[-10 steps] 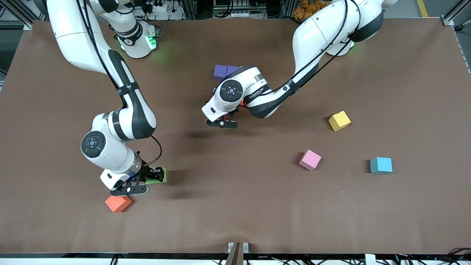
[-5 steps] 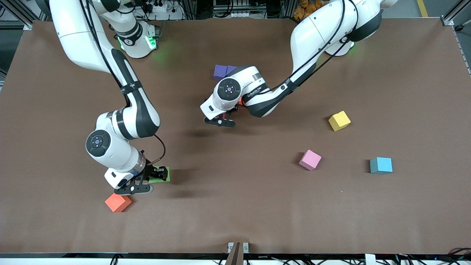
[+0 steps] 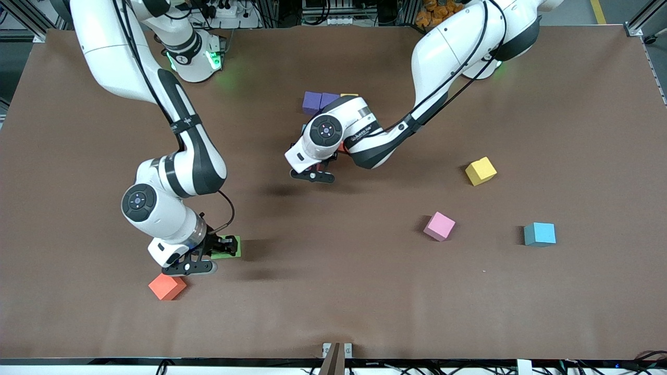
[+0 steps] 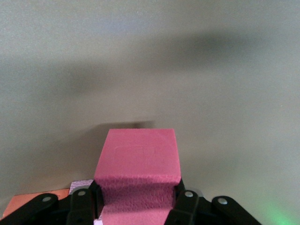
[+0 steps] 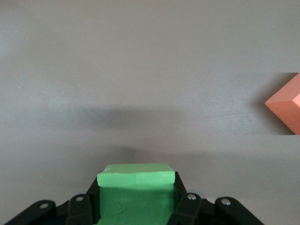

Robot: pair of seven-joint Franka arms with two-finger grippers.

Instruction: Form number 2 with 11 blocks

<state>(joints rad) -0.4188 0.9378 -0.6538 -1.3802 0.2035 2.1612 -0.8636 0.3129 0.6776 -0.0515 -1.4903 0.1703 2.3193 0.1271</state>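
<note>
Both grippers carry stock for the digit: the left gripper (image 4: pixel 138 206) is clamped on a pink block (image 4: pixel 138 164), the right gripper (image 5: pixel 136 206) on a green block (image 5: pixel 136 187).

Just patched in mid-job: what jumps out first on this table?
Both arms are loaded: the left gripper is shut on a pink block by the purple blocks at mid-table, and the right gripper is shut on a green block beside the orange block. Loose yellow, pink and light blue blocks wait toward the left arm's end.
</note>
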